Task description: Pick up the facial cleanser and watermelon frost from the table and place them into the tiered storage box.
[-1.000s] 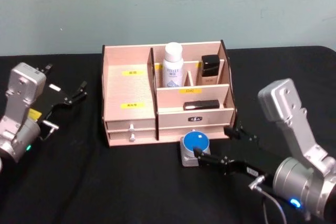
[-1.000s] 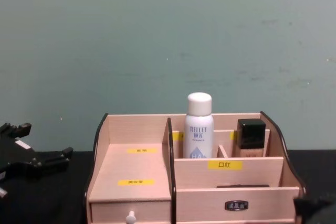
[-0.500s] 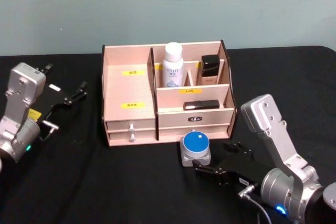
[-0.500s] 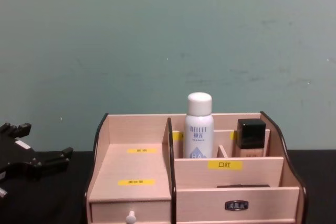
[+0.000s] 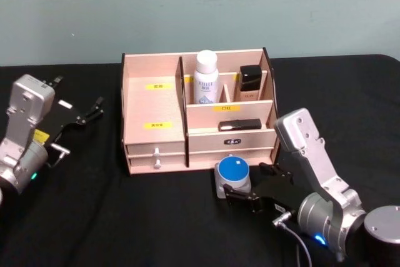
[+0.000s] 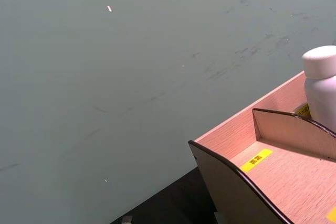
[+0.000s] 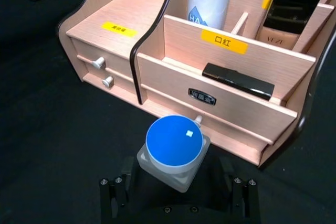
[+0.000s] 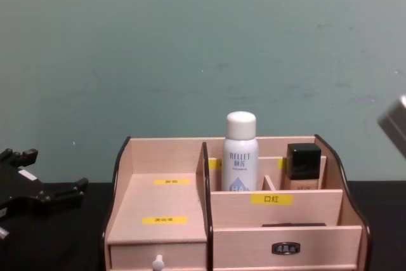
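Right gripper (image 7: 177, 188) is released, fingers spread wide either side of the blue-lidded jar (image 7: 173, 148), not clamping it. The jar sits on the black table (image 5: 156, 217) just in front of the tiered storage box (image 5: 156, 110). Left gripper (image 5: 78, 117) is parked near the table's left edge.

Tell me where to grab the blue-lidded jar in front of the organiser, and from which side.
Grip the blue-lidded jar by its pale squarish body under the round lid, across its two flat sides. Come in low from the robot's side, because the tiered storage box stands close behind it. The right pincer is open there, with one finger on either side.
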